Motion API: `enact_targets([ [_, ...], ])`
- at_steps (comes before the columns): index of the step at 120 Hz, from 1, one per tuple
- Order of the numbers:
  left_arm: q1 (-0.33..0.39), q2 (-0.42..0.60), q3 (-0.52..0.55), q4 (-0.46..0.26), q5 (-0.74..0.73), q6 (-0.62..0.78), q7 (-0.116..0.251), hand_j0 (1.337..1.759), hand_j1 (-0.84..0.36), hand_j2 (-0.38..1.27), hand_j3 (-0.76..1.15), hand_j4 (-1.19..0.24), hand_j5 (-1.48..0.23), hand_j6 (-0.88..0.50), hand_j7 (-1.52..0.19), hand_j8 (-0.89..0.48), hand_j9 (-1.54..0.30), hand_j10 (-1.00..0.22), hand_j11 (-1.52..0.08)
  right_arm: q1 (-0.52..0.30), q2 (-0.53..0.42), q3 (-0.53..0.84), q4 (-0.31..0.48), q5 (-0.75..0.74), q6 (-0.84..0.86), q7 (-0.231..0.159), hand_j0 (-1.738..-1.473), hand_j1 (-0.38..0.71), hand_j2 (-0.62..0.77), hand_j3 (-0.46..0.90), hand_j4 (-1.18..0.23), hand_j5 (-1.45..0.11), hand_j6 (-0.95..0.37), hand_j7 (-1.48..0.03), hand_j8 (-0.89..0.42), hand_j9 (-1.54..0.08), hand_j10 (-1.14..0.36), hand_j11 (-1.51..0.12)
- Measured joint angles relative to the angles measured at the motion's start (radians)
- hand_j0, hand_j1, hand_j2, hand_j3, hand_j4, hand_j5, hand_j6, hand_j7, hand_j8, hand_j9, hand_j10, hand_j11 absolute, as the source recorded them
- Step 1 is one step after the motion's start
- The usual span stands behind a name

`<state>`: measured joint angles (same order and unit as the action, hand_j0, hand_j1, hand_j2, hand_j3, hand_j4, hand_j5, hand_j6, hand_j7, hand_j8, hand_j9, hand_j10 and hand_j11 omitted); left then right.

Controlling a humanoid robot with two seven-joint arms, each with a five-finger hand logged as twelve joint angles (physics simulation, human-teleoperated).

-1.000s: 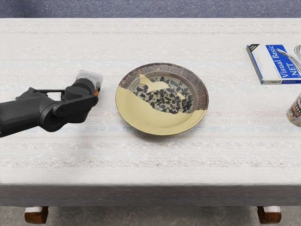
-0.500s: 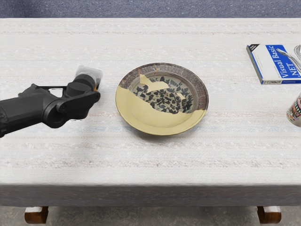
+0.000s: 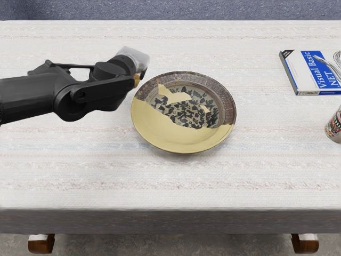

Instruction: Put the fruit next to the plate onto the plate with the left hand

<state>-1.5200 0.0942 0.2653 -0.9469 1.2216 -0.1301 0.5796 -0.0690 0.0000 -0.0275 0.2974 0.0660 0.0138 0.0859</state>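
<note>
Since the fruit (image 3: 137,80) is meant for the plate (image 3: 160,133), the left hand (image 3: 127,65) hangs at the plate's ten o'clock rim, seemingly closed around it (only an orange sliver peeks out underneath). From where I stand, nothing rests on the plate yet.

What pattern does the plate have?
The plate is yellow with a black-speckled patch and brown rim; head view.

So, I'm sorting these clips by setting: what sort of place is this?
Likely a simulated home or study tabletop: a cloth-covered table, a patterned plate, and a Visual Basic .NET book at the right.
</note>
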Motion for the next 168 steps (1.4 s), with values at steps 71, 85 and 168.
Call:
enact_targets([
  [71, 0.025, -0.083, -0.011, -0.099, -0.026, 0.044, -0.216, 1.656, -0.25, 0.44, 0.00, -0.56, -0.87, -0.38, -0.85, -0.45, -0.84, -0.64, -0.84, 0.000, 0.000, 0.000, 0.000, 0.000, 0.000, 0.000, -1.658, -0.31, -0.01, 0.00, -0.04, -0.05, -0.04, -0.05, -0.04, -0.05, -0.04, -0.05],
  [85, 0.006, -0.079, -0.018, -0.098, -0.054, 0.045, -0.215, 1.657, -0.12, 0.27, 0.00, -0.43, -0.64, -0.33, -0.63, -0.37, -0.62, -0.47, -0.62, 0.000, 0.000, 0.000, 0.000, 0.000, 0.000, 0.000, -1.658, -0.31, -0.01, 0.00, -0.04, -0.05, -0.04, -0.05, -0.04, -0.05, -0.04, -0.05],
  [168, 0.206, 0.760, -0.347, -0.220, -1.055, -0.471, -0.166, 1.658, 0.04, 0.06, 0.00, -0.26, -0.34, -0.26, -0.34, -0.26, -0.34, -0.26, -0.34, 0.000, 0.000, 0.000, 0.000, 0.000, 0.000, 0.000, -1.658, -0.31, -0.01, 0.00, -0.04, -0.05, -0.04, -0.05, -0.04, -0.05, -0.04, -0.05],
])
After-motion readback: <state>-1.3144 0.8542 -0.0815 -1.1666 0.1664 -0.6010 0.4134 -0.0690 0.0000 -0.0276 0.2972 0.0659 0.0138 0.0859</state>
